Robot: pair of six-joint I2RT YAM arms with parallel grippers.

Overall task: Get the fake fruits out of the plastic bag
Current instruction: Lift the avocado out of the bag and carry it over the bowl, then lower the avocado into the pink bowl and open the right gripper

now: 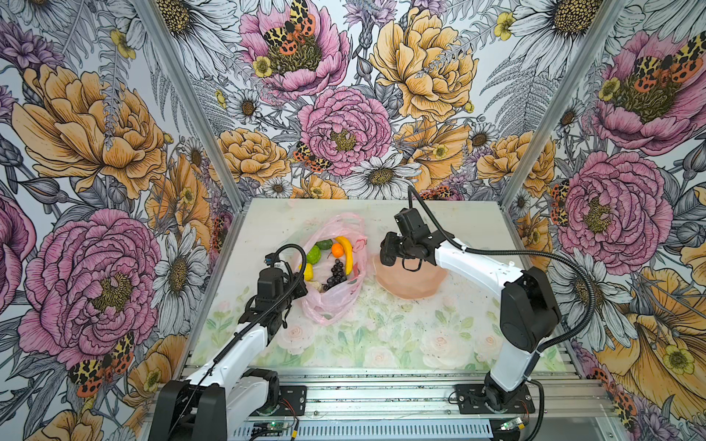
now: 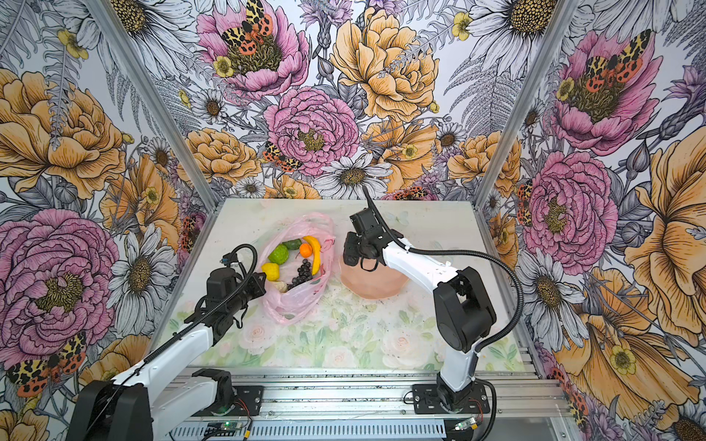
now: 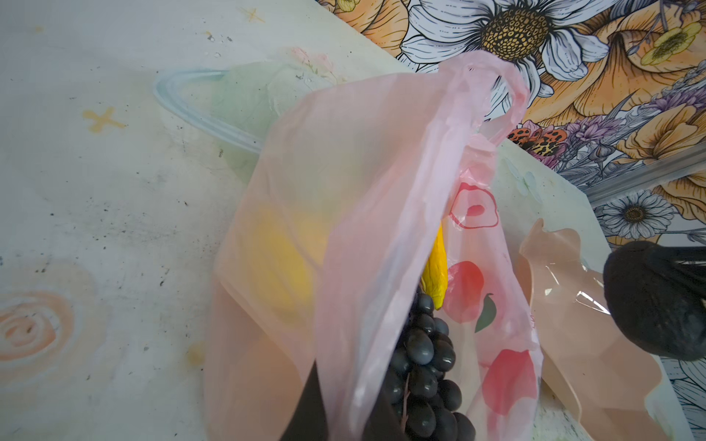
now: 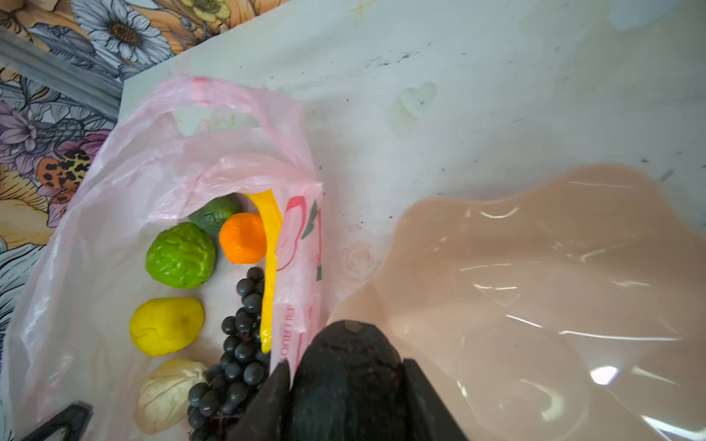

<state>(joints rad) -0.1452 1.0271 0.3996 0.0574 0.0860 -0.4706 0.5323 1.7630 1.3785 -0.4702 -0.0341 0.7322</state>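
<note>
Left claw (image 1: 300,286) pinches bag (image 1: 332,301) tight; right claw (image 4: 344,382), half-spread, clasps avocado (image 4: 345,351): it should release low over bowl (image 1: 408,288), bag's three o'clock.

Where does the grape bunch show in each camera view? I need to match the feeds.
In a top view: grape bunch inside the plastic bag, left of centre.
In a top view: grape bunch, same place.
Left wrist: grape bunch behind the bag's near wall.
Right wrist: grape bunch between lemon and banana.
Shared landmark: yellow banana beside it.
</note>
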